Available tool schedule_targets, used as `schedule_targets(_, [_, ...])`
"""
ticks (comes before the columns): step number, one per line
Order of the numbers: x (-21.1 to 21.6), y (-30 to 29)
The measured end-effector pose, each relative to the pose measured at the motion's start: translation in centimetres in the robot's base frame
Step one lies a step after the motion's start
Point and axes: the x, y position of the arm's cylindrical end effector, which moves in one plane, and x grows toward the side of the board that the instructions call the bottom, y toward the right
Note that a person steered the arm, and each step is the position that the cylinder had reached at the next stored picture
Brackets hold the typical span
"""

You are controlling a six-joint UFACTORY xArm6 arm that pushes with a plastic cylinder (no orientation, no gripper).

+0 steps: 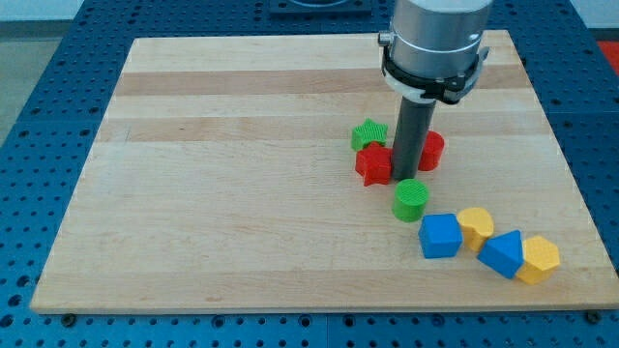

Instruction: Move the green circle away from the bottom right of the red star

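**On a wooden board: rod tip between the red star and the green circle**

In the camera view, a pale wooden board (242, 174) lies on a blue perforated table (39, 58). From the view's top, a grey cylindrical arm housing (433, 43) comes down and narrows into a straight dark rod (414, 130). There are no jaws here; the rod grips nothing. My tip (405, 178) rests on the board just to the view's right of the red star (373, 163) and just above the green circle (410, 200). Whether the tip actually touches either block cannot be told.

The green circle sits at the lower right of the red star, close to it but with a sliver of board between them. A green star (368, 133) touches the red star's upper edge. A red round block (429, 150) shows partly behind the rod, on its right.

Toward the view's bottom right, four blocks form a loose row: a blue cube (440, 236), a yellow block (475, 226), a second blue block (502, 254) and a second yellow block (539, 258), each touching its neighbour.
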Motion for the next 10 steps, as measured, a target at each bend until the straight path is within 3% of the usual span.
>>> schedule_targets(2, [0.3, 5.0])
schedule_targets(3, [2.4, 5.3])
schedule_targets(6, [4.7, 0.1])
schedule_targets(10, [9.0, -2.3])
